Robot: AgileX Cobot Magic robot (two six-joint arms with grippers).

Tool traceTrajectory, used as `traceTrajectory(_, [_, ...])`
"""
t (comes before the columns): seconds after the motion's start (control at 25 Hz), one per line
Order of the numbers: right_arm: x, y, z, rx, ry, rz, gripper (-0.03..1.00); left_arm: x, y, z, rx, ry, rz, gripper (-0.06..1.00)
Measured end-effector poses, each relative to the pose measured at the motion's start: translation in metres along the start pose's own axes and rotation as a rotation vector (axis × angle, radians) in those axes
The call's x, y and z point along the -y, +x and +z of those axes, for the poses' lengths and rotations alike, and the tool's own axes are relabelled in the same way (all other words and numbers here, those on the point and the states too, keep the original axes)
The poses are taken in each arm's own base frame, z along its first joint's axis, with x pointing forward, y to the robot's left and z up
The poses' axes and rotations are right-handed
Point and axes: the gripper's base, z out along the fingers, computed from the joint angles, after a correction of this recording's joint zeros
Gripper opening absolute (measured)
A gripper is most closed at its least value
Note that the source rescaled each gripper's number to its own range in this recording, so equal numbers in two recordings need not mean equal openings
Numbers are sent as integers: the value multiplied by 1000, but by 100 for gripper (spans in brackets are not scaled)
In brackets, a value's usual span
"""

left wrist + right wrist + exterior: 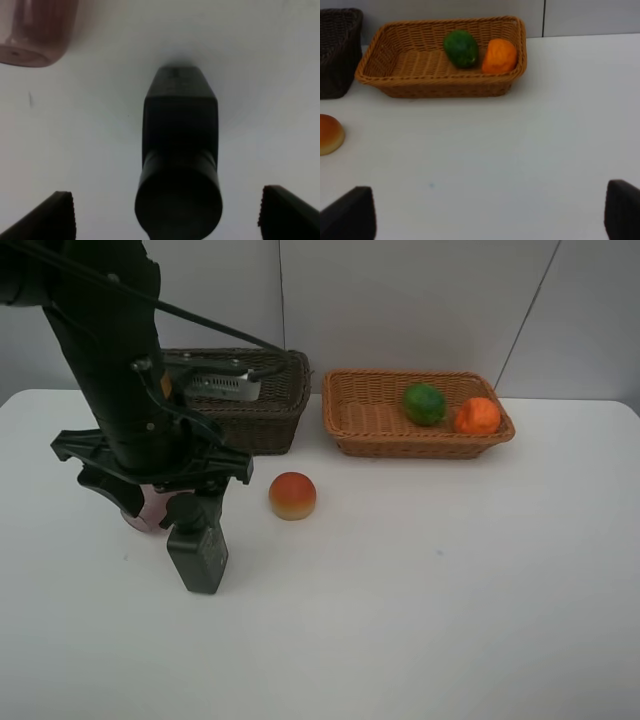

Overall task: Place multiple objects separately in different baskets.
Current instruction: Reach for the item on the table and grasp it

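Pump bottle [200,555] between spread left fingers [50,217], pink cup [35,30], peach [292,495] nearby

Green fruit [425,404], orange [478,416] in light basket [368,422]

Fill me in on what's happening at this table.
The left gripper hangs open over the dark pump bottle, one finger on each side, not gripping it. The green fruit and the orange already lie in the light basket. The peach and the pink cup sit on the table near the dark basket. The right gripper is open and empty.
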Motion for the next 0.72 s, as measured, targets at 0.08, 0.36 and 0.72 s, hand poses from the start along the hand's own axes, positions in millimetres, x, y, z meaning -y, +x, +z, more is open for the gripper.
traceTrajectory(0.08, [0,0,0,0,0,0,100,1,-1,3,5,5,1,91])
traceTrajectory(0.36, [0,0,0,0,-1,0,100,7,-5,25,-43,-24,25,91])
traceTrajectory(0.72, [0,0,0,0,-1,0,100,14,-11,48,-55,-26,34,91])
